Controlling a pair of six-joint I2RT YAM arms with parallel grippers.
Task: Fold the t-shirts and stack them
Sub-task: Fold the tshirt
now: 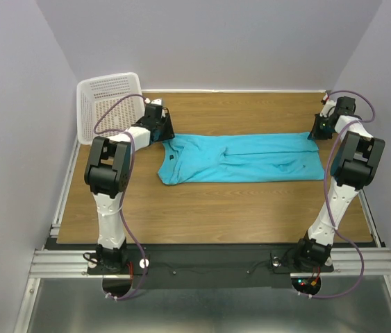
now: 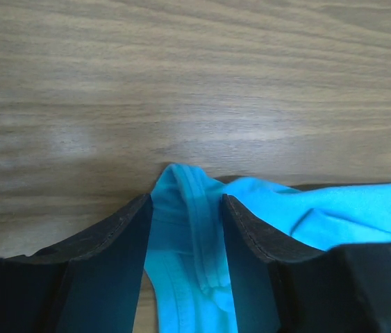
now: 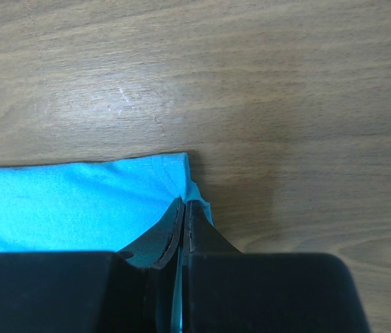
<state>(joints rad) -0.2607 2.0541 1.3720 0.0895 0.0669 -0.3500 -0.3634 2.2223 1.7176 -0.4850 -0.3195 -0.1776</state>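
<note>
Between pale, perhaps lilac walls (image 1: 14, 104), a t-shirt (image 1: 244, 158) spans the wooden table (image 1: 216, 208).

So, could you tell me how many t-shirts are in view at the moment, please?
1: the turquoise t-shirt lies stretched across the table. The white basket at the far left corner could hide more.

We see a t-shirt (image 1: 240, 158) of soft, matt turquoise knit cloth, its collar ribbed and stitched. The table (image 1: 216, 215) is smooth wood-grain board with a faint sheen where light falls. The basket (image 1: 108, 104) is white plastic mesh, slightly glossy. The left gripper (image 2: 185, 200) has matt black fingers (image 2: 112, 243), plastic-looking, finely rough at the edges. The rails (image 1: 216, 260) are pale brushed metal.
</note>
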